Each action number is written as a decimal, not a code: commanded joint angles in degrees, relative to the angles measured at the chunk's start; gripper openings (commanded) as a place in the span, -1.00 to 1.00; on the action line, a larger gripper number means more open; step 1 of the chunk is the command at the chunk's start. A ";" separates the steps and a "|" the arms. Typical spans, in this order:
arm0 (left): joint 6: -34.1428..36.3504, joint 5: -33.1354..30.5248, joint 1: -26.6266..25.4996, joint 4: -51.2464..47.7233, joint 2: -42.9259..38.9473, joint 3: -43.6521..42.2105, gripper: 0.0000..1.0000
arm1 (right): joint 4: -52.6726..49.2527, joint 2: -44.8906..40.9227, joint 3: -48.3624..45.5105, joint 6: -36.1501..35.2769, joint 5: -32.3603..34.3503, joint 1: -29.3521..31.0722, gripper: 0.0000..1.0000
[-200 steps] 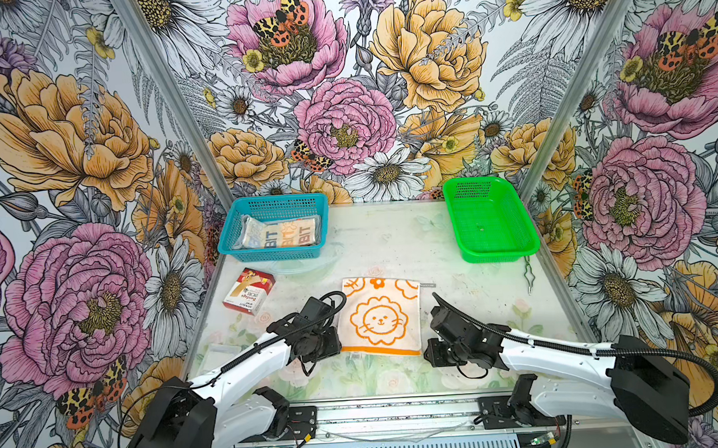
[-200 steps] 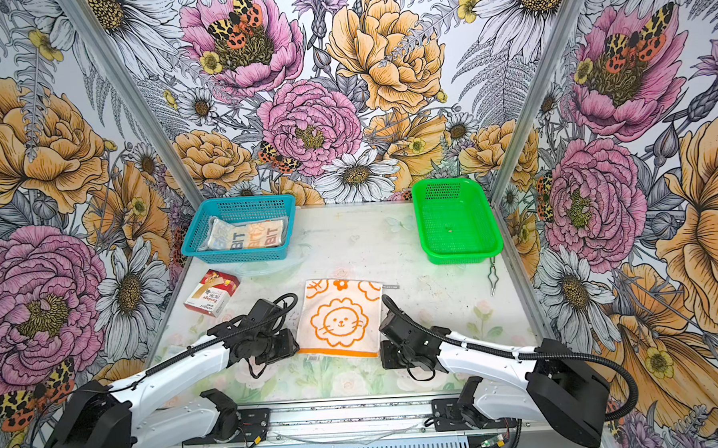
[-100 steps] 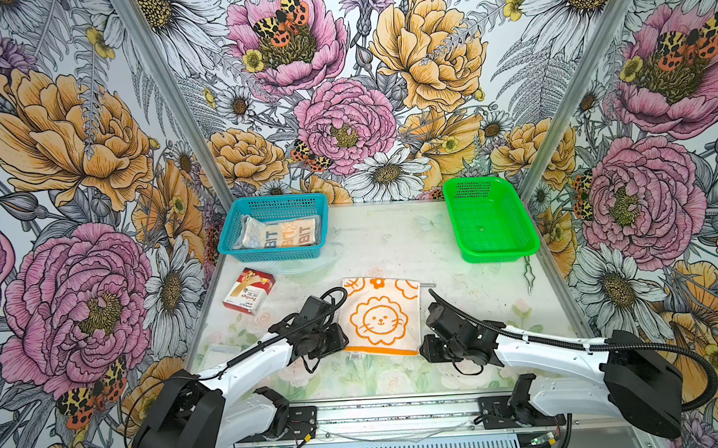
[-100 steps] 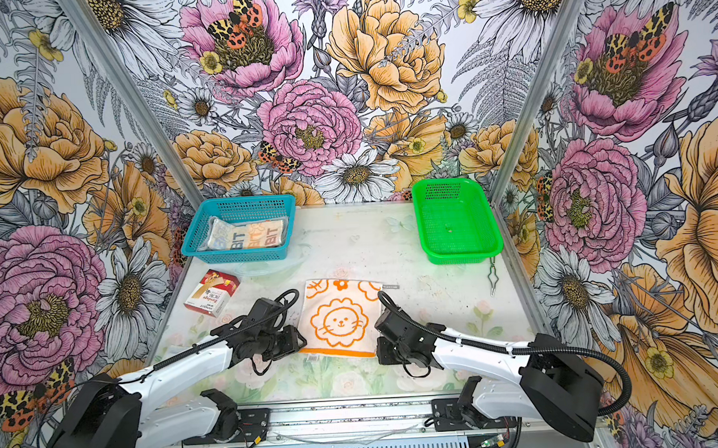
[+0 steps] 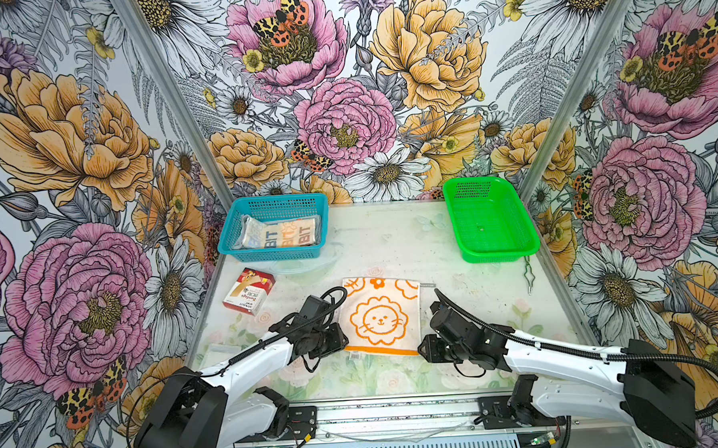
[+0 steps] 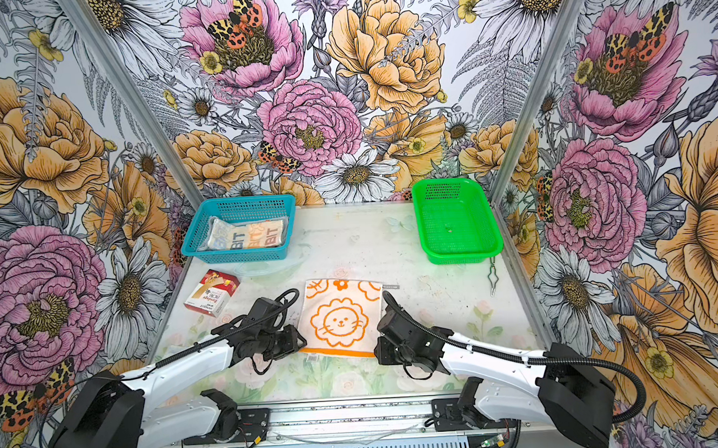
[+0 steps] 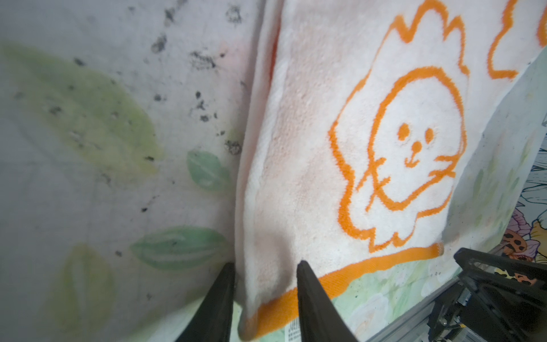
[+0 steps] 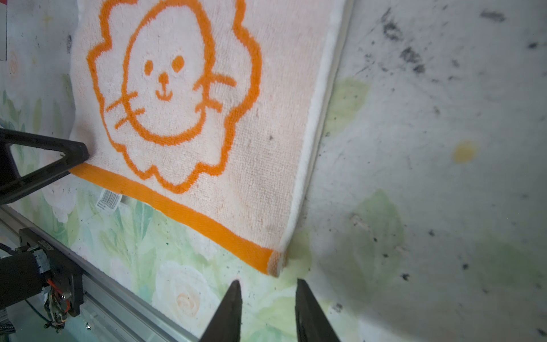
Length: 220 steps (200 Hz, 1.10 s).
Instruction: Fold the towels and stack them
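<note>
In both top views the lion towel (image 5: 380, 315) (image 6: 340, 317) lies flat at the table's (image 5: 391, 240) front middle. The left claw (image 5: 339, 340) (image 6: 299, 343) and right claw (image 5: 423, 349) (image 6: 377, 351) sit at its two near corners. Its orange hem faces the robot, and its longer side seems to run front to back. Only these views show the lettered towel (image 5: 283, 233) in the blue basket (image 5: 277, 201).

In the left wrist view the left claw's (image 7: 265, 265) fingers stand apart astride the towel's (image 7: 310, 148) corner.

In the right wrist view the right claw (image 8: 266, 282) is spread and empty, just short of the other hem corner of the towel (image 8: 266, 148).
</note>
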 commanded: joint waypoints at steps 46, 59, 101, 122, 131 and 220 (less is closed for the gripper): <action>0.65 0.75 0.19 -1.39 0.90 -1.19 -0.54 | 4.65 11.06 2.68 1.39 1.36 2.96 -0.20; 0.65 0.86 0.20 -1.36 0.85 -1.21 -0.67 | 5.92 11.49 2.24 2.17 2.00 3.30 -0.20; 0.66 0.97 0.08 -1.40 1.05 -0.95 -1.00 | 6.76 11.86 1.29 3.37 1.51 3.72 -0.60; 0.41 1.27 -0.17 -1.60 0.43 -0.86 -1.00 | 6.59 9.26 0.12 4.08 1.94 3.53 -1.00; 0.08 1.19 -0.64 -1.91 -0.29 -0.77 -1.00 | 6.57 7.69 -0.70 4.65 2.01 3.50 -1.00; -5.77 -3.71 -6.87 -8.92 -11.48 3.92 -1.00 | -1.55 -10.41 -3.04 2.61 0.48 0.02 -1.00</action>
